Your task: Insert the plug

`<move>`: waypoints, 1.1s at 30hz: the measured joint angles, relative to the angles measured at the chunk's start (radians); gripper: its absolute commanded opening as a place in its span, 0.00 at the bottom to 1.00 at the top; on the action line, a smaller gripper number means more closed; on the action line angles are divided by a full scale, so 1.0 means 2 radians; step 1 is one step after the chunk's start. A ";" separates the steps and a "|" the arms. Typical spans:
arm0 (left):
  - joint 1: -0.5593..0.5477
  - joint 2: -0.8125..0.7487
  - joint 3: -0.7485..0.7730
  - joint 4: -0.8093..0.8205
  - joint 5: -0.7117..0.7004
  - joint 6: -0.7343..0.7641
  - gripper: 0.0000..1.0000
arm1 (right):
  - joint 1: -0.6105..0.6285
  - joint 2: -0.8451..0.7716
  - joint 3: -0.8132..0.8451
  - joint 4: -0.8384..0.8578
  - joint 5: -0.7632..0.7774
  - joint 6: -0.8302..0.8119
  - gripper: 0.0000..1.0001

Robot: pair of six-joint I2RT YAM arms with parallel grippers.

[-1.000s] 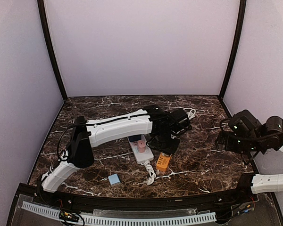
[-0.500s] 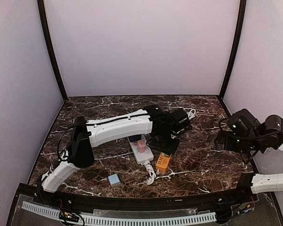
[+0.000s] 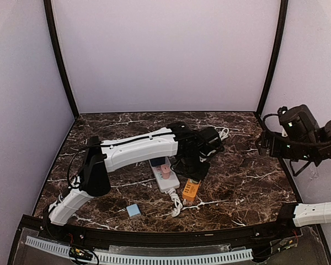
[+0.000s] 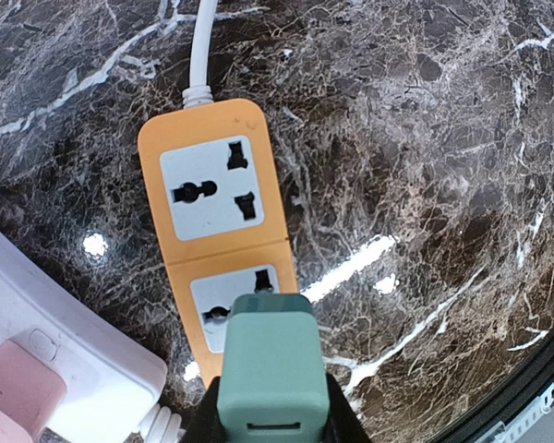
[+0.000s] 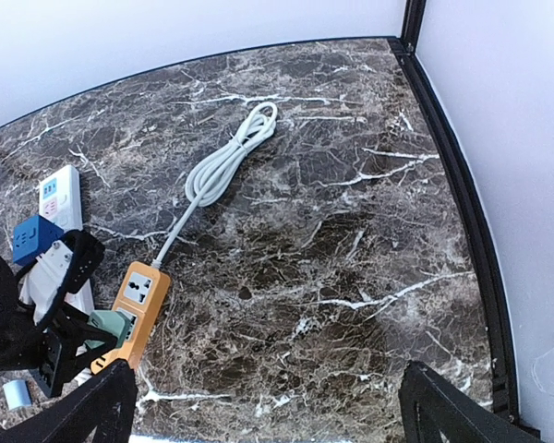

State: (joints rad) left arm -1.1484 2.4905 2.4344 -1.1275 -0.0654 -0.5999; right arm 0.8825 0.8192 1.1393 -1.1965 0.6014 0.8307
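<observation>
**Top view.** Locate the left gripper (image 3: 192, 172) low over the orange power strip (image 3: 190, 190), just beside the white power strip (image 3: 164, 178). Note the right gripper (image 3: 266, 146) raised at the far right, well apart from both. Expect no view of the left jaws here: hidden under the wrist.

**Left wrist view.** Read the left gripper as clamped tight on the green plug (image 4: 268, 378), placed over the lower socket (image 4: 235, 309). Note the upper socket (image 4: 208, 189) free. Judge the step as final alignment and press-in. Next, keep the plug square and push straight in without sliding the strip. Treat the prongs as hidden; cannot tell whether already entered.

**Right wrist view.** Read the right gripper as spread wide, holding nothing, fingertips cut off at the lower edge. Find strip and plug at far left, partly masked by the left gripper.
</observation>
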 measured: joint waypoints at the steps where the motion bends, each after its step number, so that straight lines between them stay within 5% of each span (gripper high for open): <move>1: 0.000 0.000 0.000 0.000 0.001 -0.001 0.01 | 0.000 0.002 0.008 0.000 0.003 -0.008 0.99; 17: -0.003 0.010 0.017 -0.022 -0.018 -0.053 0.01 | 0.000 -0.039 0.054 0.011 0.008 -0.064 0.99; 33: 0.000 0.010 0.019 -0.033 -0.012 -0.026 0.01 | 0.000 -0.072 0.078 0.006 0.006 -0.087 0.99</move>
State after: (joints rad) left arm -1.1492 2.5114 2.4729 -1.1938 -0.0898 -0.6510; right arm 0.8825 0.6750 1.2957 -1.1843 0.6136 0.6559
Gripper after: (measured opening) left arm 0.213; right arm 0.986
